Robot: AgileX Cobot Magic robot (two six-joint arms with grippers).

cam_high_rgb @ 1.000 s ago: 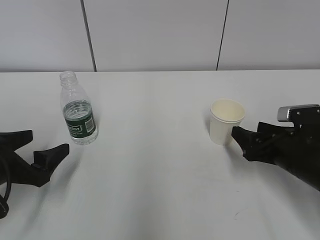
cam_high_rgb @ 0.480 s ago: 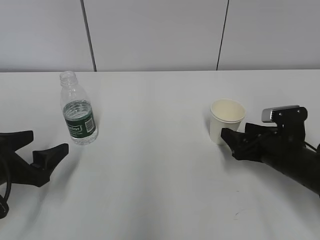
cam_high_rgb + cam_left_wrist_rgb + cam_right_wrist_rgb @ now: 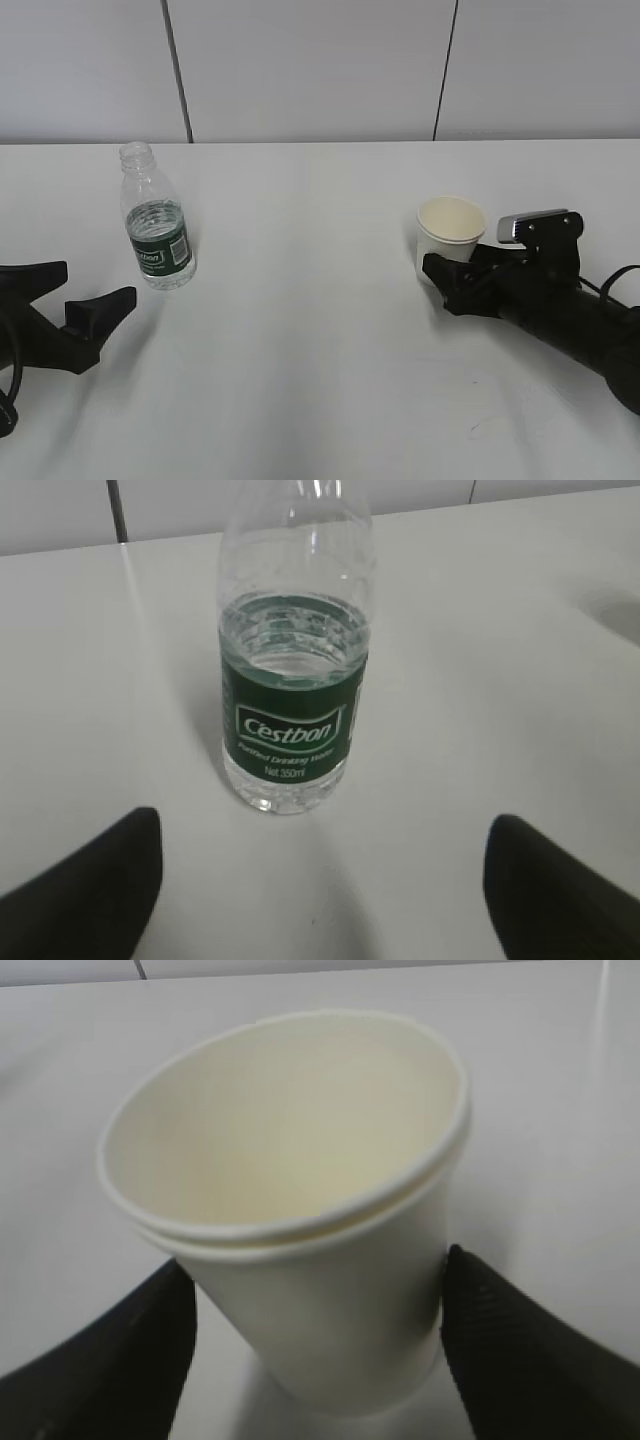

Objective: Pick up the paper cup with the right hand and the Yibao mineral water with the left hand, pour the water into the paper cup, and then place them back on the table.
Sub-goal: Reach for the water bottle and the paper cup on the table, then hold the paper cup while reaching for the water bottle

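Observation:
The paper cup [image 3: 450,232] stands upright on the white table [image 3: 300,340] at the right. My right gripper [image 3: 452,272] is open with its fingers on either side of the cup's lower wall. In the right wrist view the cup [image 3: 300,1190] fills the frame between the two fingers [image 3: 150,1350]; the right one touches the wall and the left one is barely apart from it. The Yibao mineral water [image 3: 157,225] stands uncapped at the left. My left gripper [image 3: 92,285] is open, low over the table in front of it, not touching. The left wrist view shows the bottle [image 3: 293,680] ahead of the gripper [image 3: 320,880].
A grey panelled wall [image 3: 320,70] with two dark vertical seams runs behind the table's far edge. A faint scuff mark [image 3: 470,430] lies on the tabletop in front of the right arm.
My right gripper has moved left along the table until its fingers stand on both sides of the paper cup. The left gripper and the bottle have not moved.

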